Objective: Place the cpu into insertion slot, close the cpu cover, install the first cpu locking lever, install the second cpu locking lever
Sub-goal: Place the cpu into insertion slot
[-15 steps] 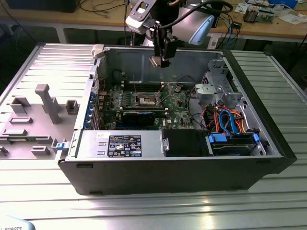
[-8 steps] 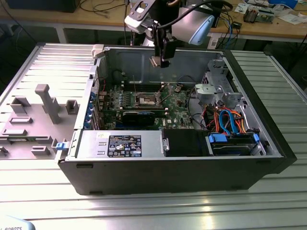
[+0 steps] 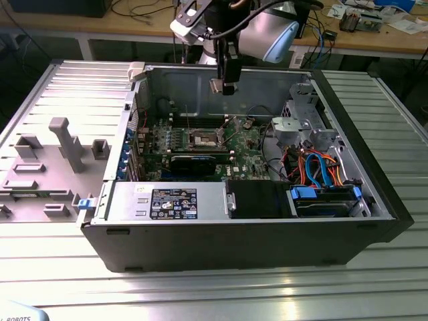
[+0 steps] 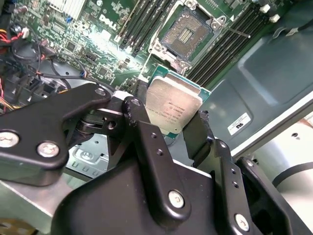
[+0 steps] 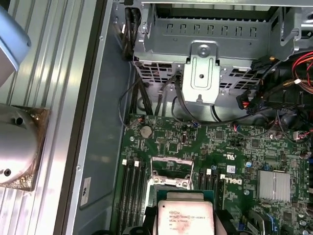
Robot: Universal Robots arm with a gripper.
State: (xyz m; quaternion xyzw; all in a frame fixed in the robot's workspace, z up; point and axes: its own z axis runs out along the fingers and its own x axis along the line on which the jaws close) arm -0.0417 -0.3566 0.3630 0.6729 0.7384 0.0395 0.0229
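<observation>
While the fingers [image 4: 142, 125] clamp the cpu [image 4: 173, 105] by two opposite edges, it hangs above the green motherboard [image 5: 244, 147] inside the computer case [image 3: 234, 234], the insertion slot [image 4: 188, 32] lying uncovered below.

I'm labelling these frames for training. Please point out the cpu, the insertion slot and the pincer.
cpu [image 4: 173, 104]: second wrist view, middle of its silvery top.
insertion slot [image 4: 186, 34]: second wrist view, centre of the dark recess.
pincer [image 4: 167, 111]: second wrist view, midway between the fingertips clamping the cpu.
</observation>
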